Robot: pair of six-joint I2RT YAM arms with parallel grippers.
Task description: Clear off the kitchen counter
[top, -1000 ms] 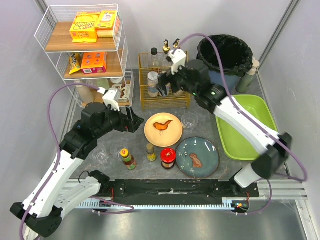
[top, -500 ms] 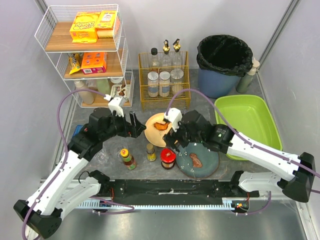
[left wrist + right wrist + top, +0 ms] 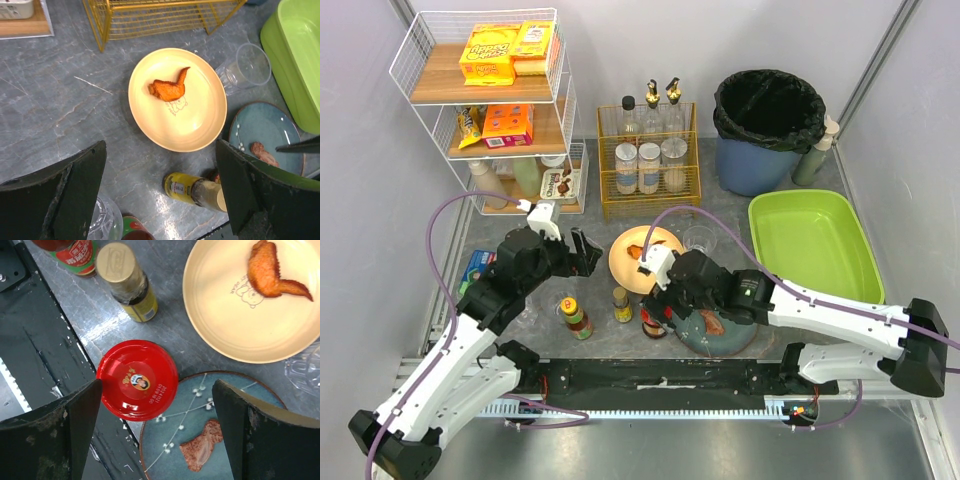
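The kitchen counter (image 3: 520,215) is dark grey stone. On it lie a yellow plate (image 3: 195,120) with a chicken wing (image 3: 169,89) and a blue plate (image 3: 170,445) with a piece of meat (image 3: 202,445). A red-lidded jar (image 3: 136,379), a yellow spice jar (image 3: 192,189) and a sauce bottle (image 3: 575,315) stand near the front edge. My left gripper (image 3: 160,150) hovers open above the counter left of the yellow plate, holding nothing. My right gripper (image 3: 156,390) hangs open over the red jar and the blue plate's edge, empty too.
A clear cup (image 3: 247,67) lies beside the yellow plate, and a glass (image 3: 102,220) stands front left. A lime-green tray (image 3: 815,250) is at right, with a black-lined bin (image 3: 770,110) behind it. A gold wire rack (image 3: 650,160) and a white shelf rack (image 3: 495,110) line the back.
My right arm swung from the gold rack at the back down to the front, over the red jar and blue plate. The left gripper shifted only slightly.
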